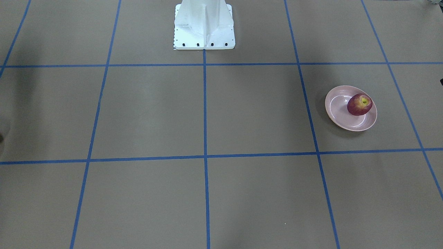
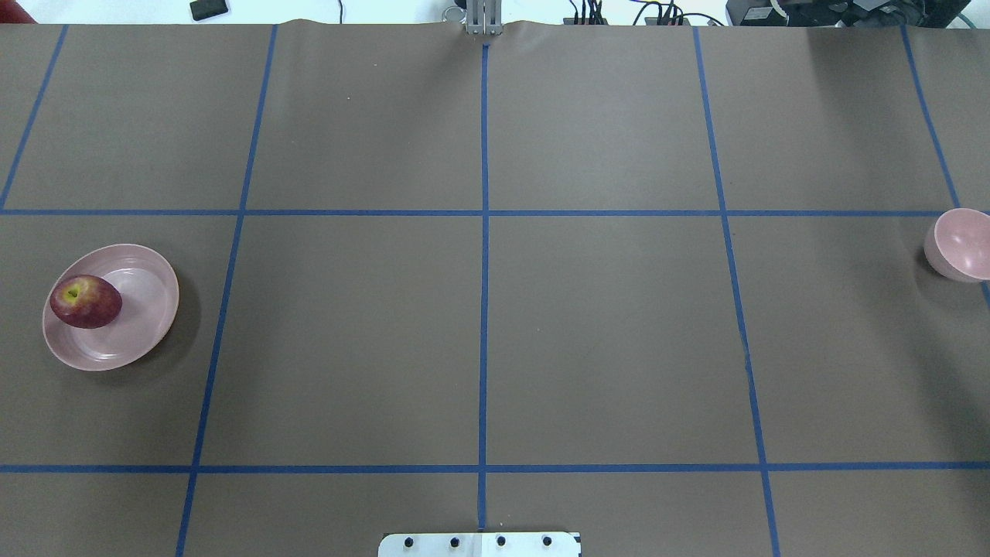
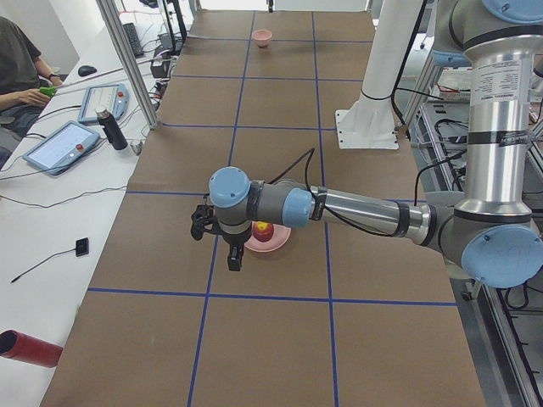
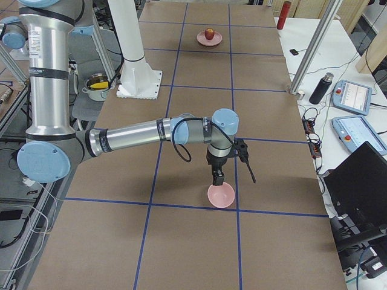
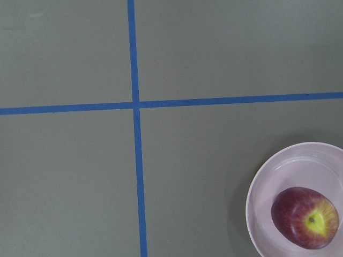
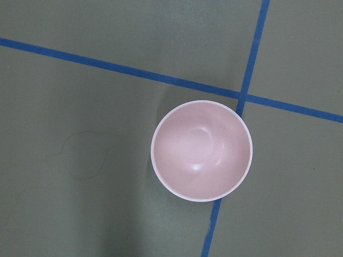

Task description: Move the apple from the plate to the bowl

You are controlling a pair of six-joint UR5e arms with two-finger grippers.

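Note:
The dark red apple (image 1: 360, 104) lies on the wide pale pink plate (image 1: 341, 117) at the table's left side (image 2: 131, 340). The small deep pink bowl (image 2: 963, 244) stands empty at the far right edge. My left gripper (image 3: 234, 259) hangs just beside the plate (image 3: 277, 245); its wrist view shows the apple (image 5: 304, 218) at the lower right, no fingers. My right gripper (image 4: 216, 179) hangs directly above the bowl (image 4: 221, 195); its wrist view shows the bowl (image 6: 201, 151) centred. I cannot tell whether either gripper is open or shut.
The white post stands at the table's near middle. Blue tape lines grid the brown table. Beside the table is an operators' desk with tablets, a dark bottle (image 3: 114, 131), a red cylinder (image 3: 30, 349) and metal frame posts (image 4: 311, 48).

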